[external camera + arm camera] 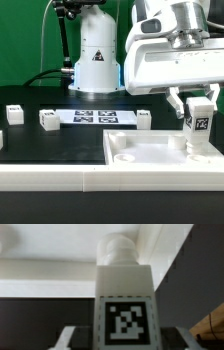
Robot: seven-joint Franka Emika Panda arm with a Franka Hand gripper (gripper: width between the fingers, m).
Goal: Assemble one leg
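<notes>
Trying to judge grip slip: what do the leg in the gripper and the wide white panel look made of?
The leg: likely white plastic, smooth and matte, with soft rounded edges. Its black-and-white tag looks like a printed sticker. The panel: seemingly the same white plastic, with a molded recess; the blur leaves its sheen open.

The leg (198,136) is showing as smooth white plastic with a faint sheen — its tag (127,323) is looking like matt print. The square panel (135,152) is appearing as similar smooth white plastic, and the table (40,145) is reading matt black.
</notes>
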